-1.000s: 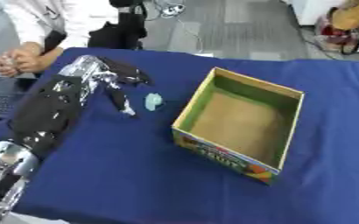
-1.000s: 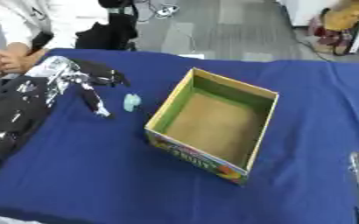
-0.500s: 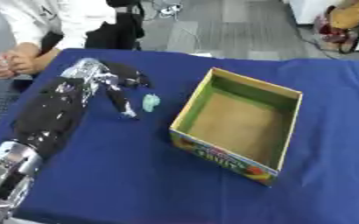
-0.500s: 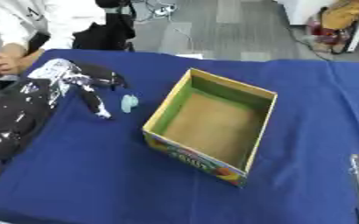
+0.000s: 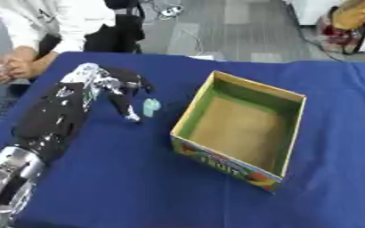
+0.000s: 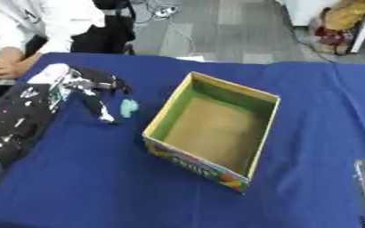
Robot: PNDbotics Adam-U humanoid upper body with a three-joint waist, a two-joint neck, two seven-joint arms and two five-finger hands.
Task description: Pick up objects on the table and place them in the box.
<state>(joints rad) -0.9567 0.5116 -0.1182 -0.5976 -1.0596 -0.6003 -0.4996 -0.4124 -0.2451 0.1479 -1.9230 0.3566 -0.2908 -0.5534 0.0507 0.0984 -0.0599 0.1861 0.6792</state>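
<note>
- Your left hand looks like glossy black plastic, catching white glints, with silvery metal at the wrist.
- The forearm behind it shines the same way, ending in a polished metal joint near the lower corner.
- The table wears a matt blue cloth, smooth with faint creases.
- The box reads as cardboard: a printed, slightly glossy outside, matt green inner walls and a dull brown floor.
- The small pale-green object beside your fingers looks smooth, perhaps plastic; you cannot tell for certain.
</note>
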